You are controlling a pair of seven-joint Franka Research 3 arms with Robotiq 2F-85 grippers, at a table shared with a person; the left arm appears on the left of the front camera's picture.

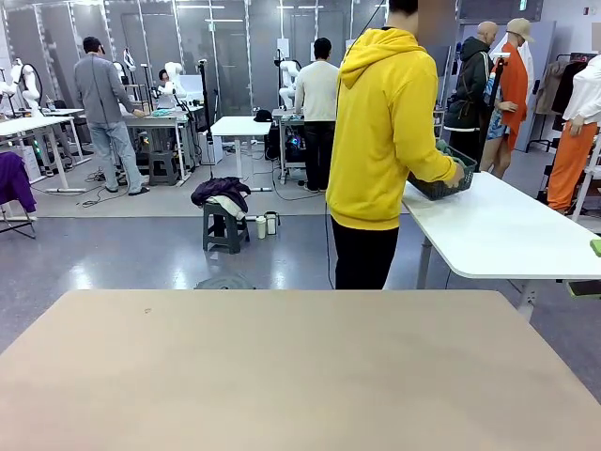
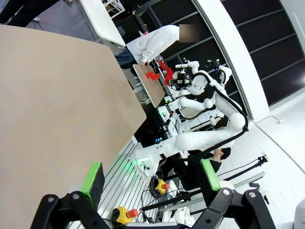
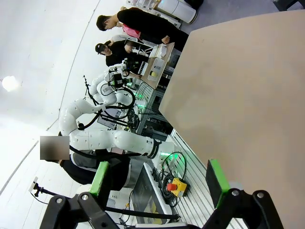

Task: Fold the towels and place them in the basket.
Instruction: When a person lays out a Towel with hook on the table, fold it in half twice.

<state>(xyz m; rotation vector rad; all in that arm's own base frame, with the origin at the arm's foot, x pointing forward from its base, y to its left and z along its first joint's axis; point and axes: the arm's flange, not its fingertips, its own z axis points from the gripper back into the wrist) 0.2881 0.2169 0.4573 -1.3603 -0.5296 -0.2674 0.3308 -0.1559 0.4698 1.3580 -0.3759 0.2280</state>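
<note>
The dark mesh basket rests on the corner of a white table beyond my table, held by a person in a yellow hoodie who stands with their back to me. The towels are out of view; I cannot tell what lies inside the basket. In the left wrist view my left gripper is open, green pads wide apart with nothing between them, off the side of the beige table. My right gripper is open and empty too, beside the same table's edge.
The beige tabletop in front of me is bare. A small green thing lies at the white table's right edge. A stool with dark clothes stands on the floor beyond. Other people work at tables farther back.
</note>
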